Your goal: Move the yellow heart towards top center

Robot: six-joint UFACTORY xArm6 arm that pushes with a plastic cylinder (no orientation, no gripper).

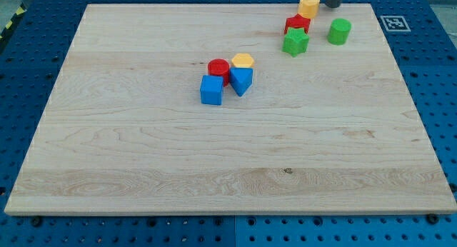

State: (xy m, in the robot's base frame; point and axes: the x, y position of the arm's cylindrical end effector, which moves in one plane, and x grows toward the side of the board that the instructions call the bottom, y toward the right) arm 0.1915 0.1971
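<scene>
There are no jaws on this arm to be open or closed, only a dark rod, and just its lower end shows at the view's top edge. My tip (333, 4) stands just to the view's right of the yellow heart (308, 6), close beside it; whether they touch I cannot tell.

The yellow heart sits at the top of the worktop (214, 154), right of centre, crowded against the red block (297, 23) just below it. Below that again lies the green star-like block (295, 41), and off to the view's right the green cylinder (339, 31).

Well apart, near the middle of the board, a second cluster huddles together: a red cylinder (218, 68), a yellow hexagonal block (243, 61), a blue cube (211, 90) and a blue triangular block (241, 81).

It looks to me like the push itself is in hand: the tip is on the far side of the heart from top centre. The next move calls for a steady leftward shove along the top edge, kept high enough that the red block is not dragged along.
</scene>
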